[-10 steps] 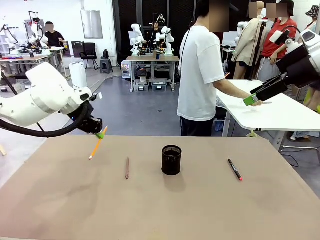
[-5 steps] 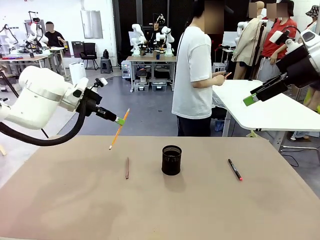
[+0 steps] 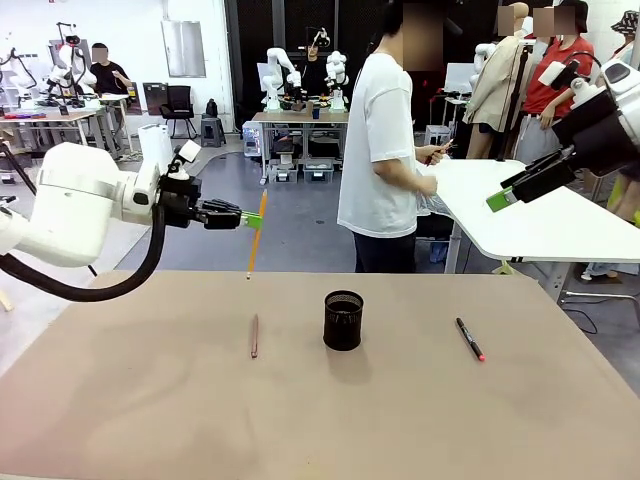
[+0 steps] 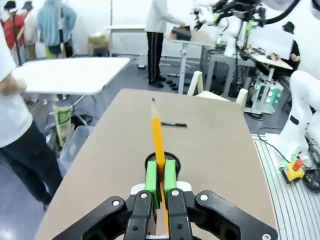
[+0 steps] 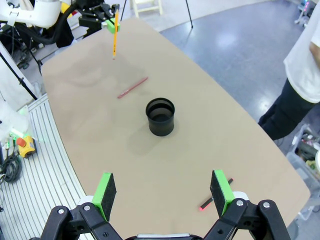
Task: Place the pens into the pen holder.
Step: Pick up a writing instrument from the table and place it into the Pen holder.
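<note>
Beyond the tan counter (image 3: 150,420) lay a busy lab floor, with a person in a white shirt (image 3: 385,140) standing side-on past the far edge, taking no part. The step in hand looked like the carry of the first pen. The left tool (image 3: 250,219) was clenched on the yellow-orange pencil (image 3: 252,255), its green pads pinching the shaft above the middle. It held the pencil in the air, nearly upright with the point up, over the far left part of the counter and clear of the surface. The pen holder (image 3: 343,320) stood upright near the middle of the counter, to the right of the hanging pencil and apart from it, and it looked empty from the right wrist view. The reddish-brown pencil (image 3: 254,336) lay flat a little to the left of the cup, and the black marker (image 3: 470,339) lay flat well to its right. The right tool (image 3: 503,198) hung high off to the right, jaws spread wide and grasping nothing. By my reading, one pen was lifted and none yet placed. The next move would call for bringing the pencil's lower end over the holder's rim, keeping it close to vertical, lowering it inside and only then letting go. A tilted or early drop could tip the light cup or let the pencil bounce out.
</note>
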Robot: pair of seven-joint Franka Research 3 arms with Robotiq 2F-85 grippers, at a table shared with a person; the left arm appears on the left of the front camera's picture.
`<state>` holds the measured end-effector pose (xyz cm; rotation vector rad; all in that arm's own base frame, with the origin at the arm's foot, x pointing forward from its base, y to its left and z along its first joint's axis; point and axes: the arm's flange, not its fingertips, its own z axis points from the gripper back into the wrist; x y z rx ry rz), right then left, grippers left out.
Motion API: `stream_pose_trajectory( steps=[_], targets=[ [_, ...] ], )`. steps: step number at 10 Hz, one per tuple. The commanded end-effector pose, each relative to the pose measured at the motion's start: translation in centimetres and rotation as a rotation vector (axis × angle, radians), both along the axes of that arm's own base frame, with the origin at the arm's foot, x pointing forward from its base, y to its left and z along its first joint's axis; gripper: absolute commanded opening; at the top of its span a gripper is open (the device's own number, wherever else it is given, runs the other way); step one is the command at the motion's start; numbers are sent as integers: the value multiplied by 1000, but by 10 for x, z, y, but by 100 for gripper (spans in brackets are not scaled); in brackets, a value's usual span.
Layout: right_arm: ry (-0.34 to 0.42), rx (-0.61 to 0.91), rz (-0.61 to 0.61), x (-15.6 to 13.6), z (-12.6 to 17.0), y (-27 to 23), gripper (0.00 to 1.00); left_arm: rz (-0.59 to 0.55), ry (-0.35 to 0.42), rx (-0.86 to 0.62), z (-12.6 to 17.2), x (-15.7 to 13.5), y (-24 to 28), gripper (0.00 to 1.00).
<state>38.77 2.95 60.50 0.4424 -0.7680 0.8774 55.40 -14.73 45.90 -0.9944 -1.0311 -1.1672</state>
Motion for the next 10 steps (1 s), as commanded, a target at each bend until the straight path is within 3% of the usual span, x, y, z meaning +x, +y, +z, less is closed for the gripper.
stream_pose_trajectory(
  steps=[1,2,7,10],
  targets=[
    [-1,10,4,1,0,1,100,-24,65,4,-7,-3,8,0],
    [-1,10,4,1,0,1,100,0,0,0,0,0,0,0],
    [-1,10,4,1,0,1,100,-7,7,0,-3,0,1,0],
    [-1,10,4,1,0,1,100,-68,-82,-50,-13,19,-19,0]
  ],
)
